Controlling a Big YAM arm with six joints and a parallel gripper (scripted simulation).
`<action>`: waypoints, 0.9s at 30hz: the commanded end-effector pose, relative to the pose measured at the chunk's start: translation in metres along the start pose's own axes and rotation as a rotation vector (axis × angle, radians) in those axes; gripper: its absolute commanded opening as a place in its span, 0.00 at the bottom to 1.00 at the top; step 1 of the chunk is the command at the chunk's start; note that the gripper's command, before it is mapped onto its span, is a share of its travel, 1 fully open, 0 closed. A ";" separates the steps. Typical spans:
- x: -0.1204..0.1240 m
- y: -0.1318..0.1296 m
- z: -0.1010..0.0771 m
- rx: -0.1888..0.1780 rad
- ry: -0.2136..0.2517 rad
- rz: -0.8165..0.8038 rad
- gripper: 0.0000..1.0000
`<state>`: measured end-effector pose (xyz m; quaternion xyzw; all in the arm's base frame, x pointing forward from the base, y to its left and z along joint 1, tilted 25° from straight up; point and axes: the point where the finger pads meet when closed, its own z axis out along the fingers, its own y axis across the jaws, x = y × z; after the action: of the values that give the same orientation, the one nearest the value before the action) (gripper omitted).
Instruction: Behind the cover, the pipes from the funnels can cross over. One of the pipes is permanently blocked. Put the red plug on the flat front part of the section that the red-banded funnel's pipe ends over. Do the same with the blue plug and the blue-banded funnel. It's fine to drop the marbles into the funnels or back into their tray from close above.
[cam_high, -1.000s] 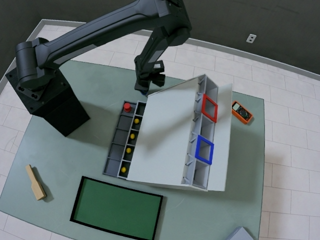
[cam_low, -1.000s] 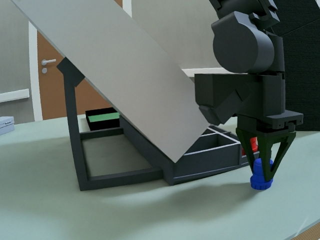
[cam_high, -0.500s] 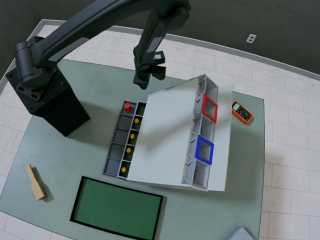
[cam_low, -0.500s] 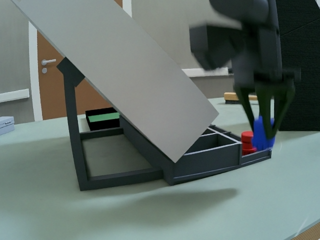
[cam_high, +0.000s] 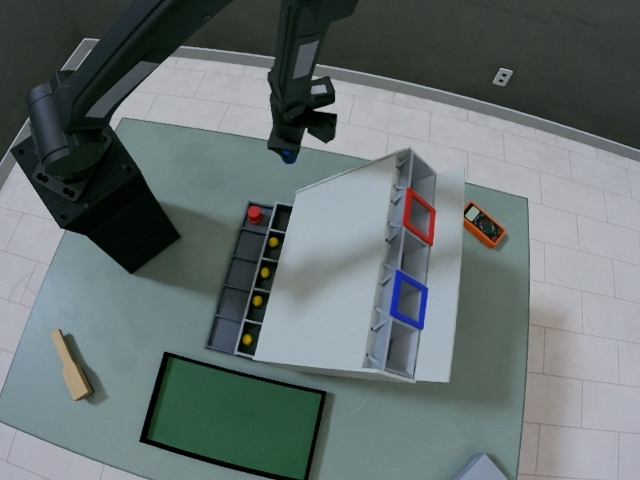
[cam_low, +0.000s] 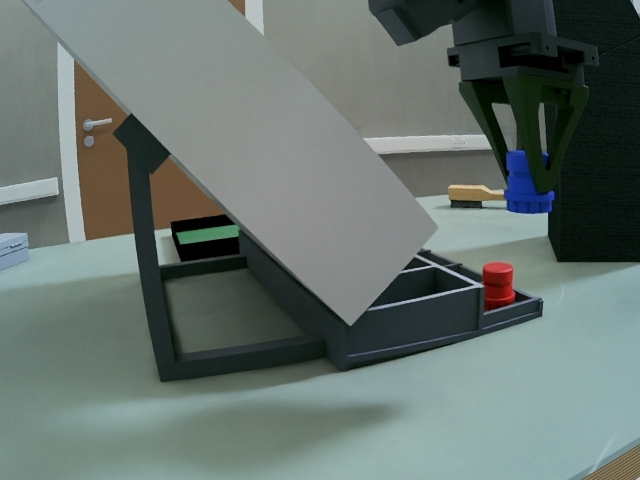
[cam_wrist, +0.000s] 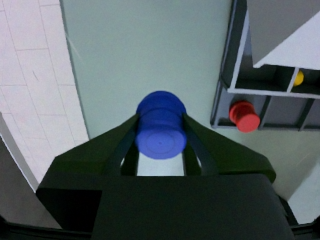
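Note:
My gripper (cam_high: 285, 150) is shut on the blue plug (cam_low: 526, 183) and holds it well above the mat, beyond the far end of the section tray; the plug also shows in the wrist view (cam_wrist: 161, 125). The red plug (cam_high: 254, 213) stands on the flat front part of the end section, also seen in the side view (cam_low: 497, 284) and the wrist view (cam_wrist: 244, 116). The white cover (cam_high: 330, 268) slopes over the pipes. The red-banded funnel (cam_high: 419, 215) and the blue-banded funnel (cam_high: 408, 299) sit along its top. Several yellow marbles (cam_high: 265, 272) lie in the section pockets.
A green tray with a black rim (cam_high: 232, 413) lies at the front. A wooden brush (cam_high: 71, 365) lies at the left. An orange multimeter (cam_high: 483, 224) lies behind the cover. The arm's black base (cam_high: 93, 191) stands at the left.

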<state>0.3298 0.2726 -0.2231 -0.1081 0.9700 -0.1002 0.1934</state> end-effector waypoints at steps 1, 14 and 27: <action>0.001 0.002 0.003 0.010 0.011 0.016 0.00; 0.013 -0.056 -0.001 0.015 0.018 0.023 0.00; 0.037 -0.160 -0.010 0.014 0.017 0.025 0.00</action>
<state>0.3170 0.1223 -0.1967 -0.0691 0.9755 -0.1084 0.1787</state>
